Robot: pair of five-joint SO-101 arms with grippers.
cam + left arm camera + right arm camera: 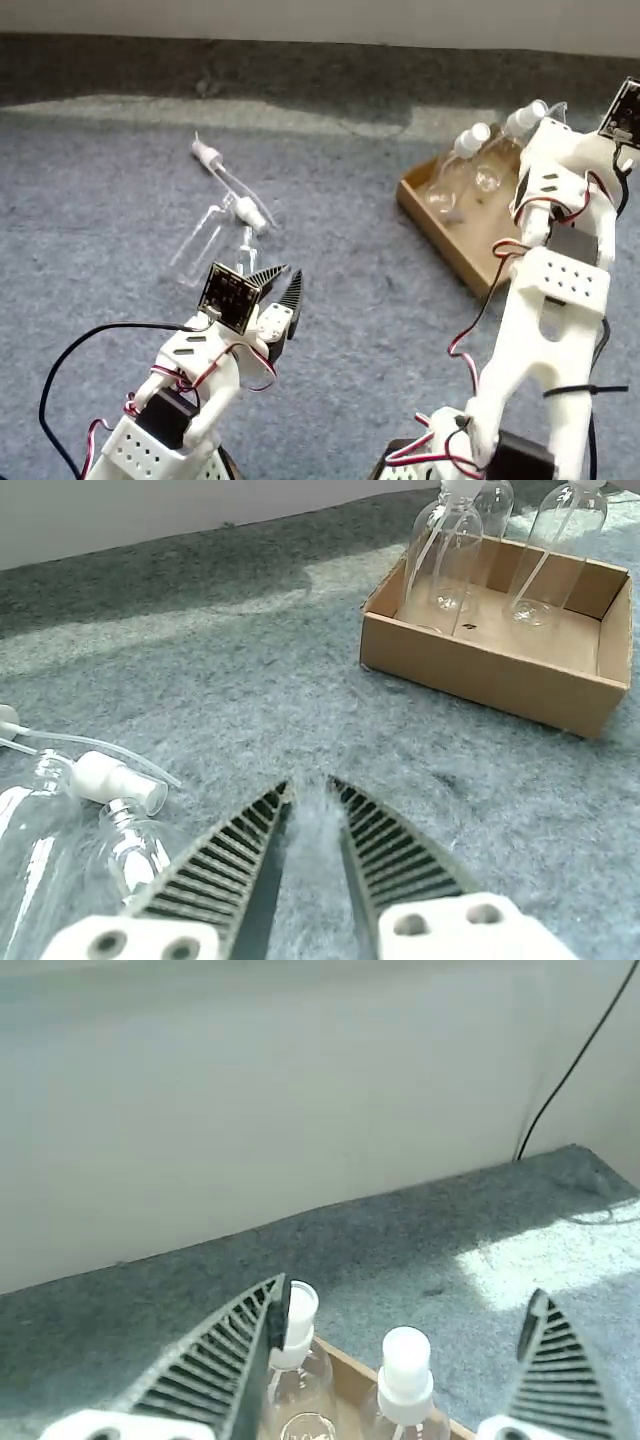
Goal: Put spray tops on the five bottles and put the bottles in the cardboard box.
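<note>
Looks like fuzzy, matt grey carpet (380,300) underneath everything, plus plain matt brown card with raw edges for the cardboard box (490,670). Pretty sure that's clear glossy plastic on the bottles (445,550) and smooth white plastic on the spray tops (115,780). Matt black ribbed plastic for the fingers (235,850) of the left gripper (308,785), matt white printed-looking plastic for the arms (555,280).

A grey fuzzy felt mat (350,300) covers the table. At its far edge rises a plain pale wall (300,1080), with a thin black cord (560,1090) running down it.
</note>
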